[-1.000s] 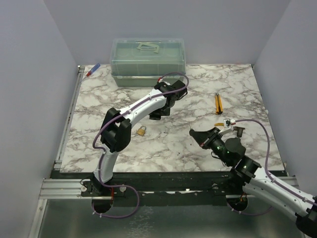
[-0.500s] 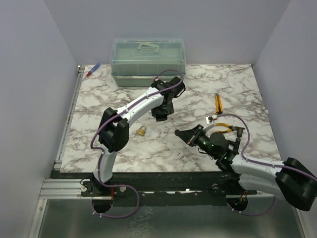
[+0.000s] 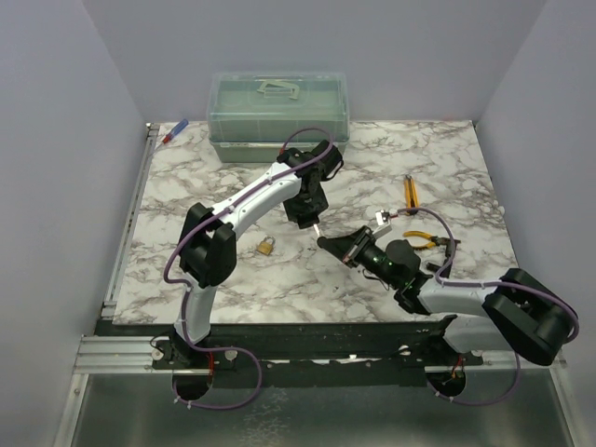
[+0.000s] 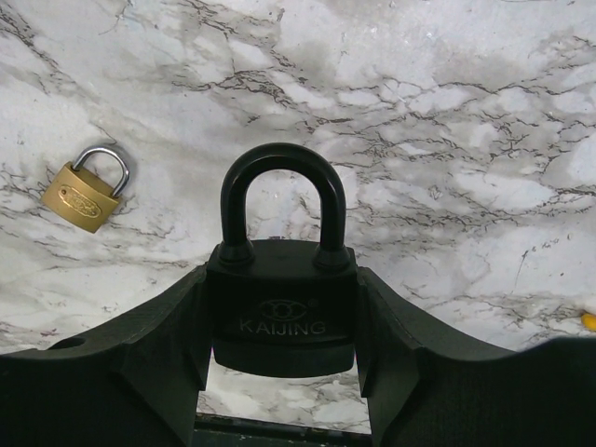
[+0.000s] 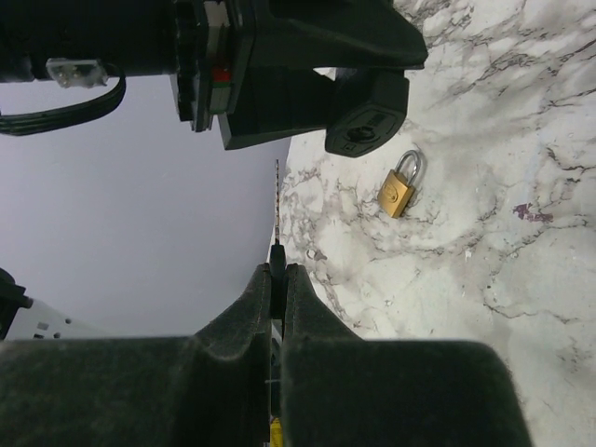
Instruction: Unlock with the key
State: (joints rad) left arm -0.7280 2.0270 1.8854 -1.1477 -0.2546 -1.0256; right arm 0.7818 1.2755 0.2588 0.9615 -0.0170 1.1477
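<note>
The right end effector is clenched on the key. Only its thin silvery shaft shows, its long axis in line with the fingers and its tip pointing away from the wrist, just short of the black padlock. The left end effector grasps that padlock above the tabletop, shackle pointing away from its wrist. A brass padlock lies flat nearby.

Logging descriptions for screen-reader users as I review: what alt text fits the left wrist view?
A black padlock marked KAIJING is clamped between the two dark fingers of the left gripper, its closed shackle pointing away from the camera over a marble table. A small brass padlock lies flat on the table at upper left, apart from it.
</note>
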